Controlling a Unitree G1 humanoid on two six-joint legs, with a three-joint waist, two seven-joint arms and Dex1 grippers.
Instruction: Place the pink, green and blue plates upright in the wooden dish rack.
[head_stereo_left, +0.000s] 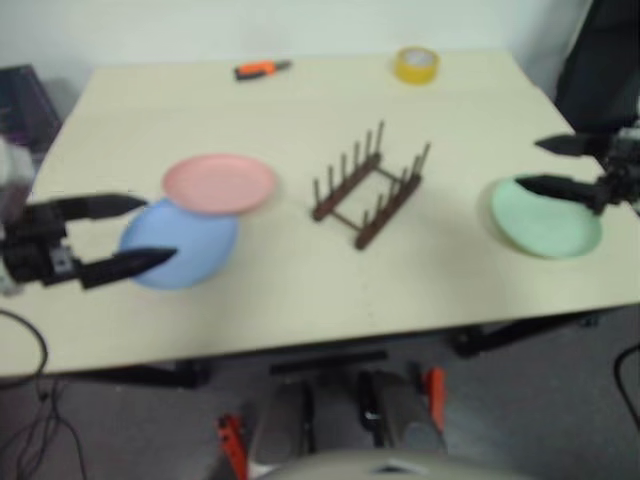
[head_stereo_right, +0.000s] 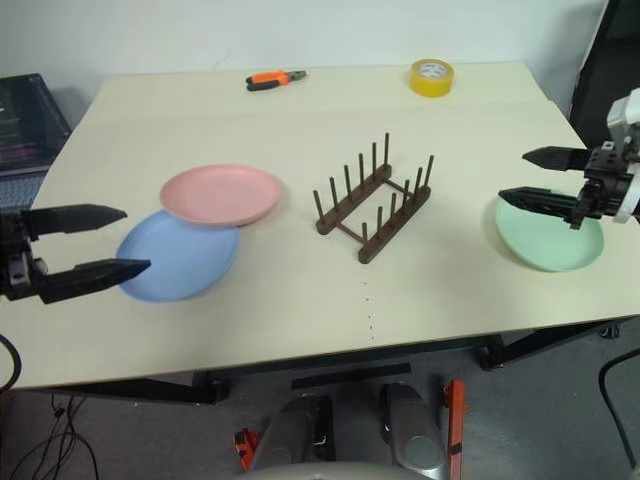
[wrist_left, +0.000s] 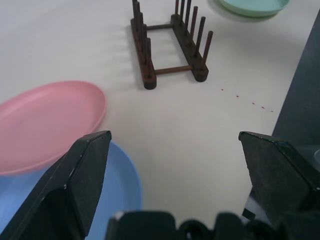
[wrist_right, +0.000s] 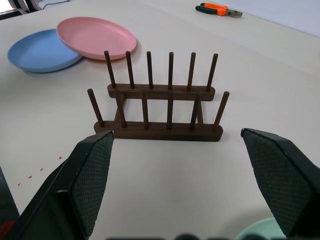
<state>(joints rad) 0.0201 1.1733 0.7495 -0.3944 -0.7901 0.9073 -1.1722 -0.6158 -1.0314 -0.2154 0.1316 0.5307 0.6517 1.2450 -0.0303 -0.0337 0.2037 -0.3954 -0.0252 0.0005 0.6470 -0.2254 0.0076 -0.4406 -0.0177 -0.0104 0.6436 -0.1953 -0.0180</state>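
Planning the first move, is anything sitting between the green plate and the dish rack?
Nothing visible. The table is bare between the green plate and the dish rack. The right gripper hangs open over the plate's near edge.

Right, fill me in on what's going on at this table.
Nothing is racked yet. The wooden dish rack stands bare mid-table. The pink plate lies overlapping the blue plate near the open left gripper. The green plate lies flat under the open right gripper. Neither gripper holds anything.
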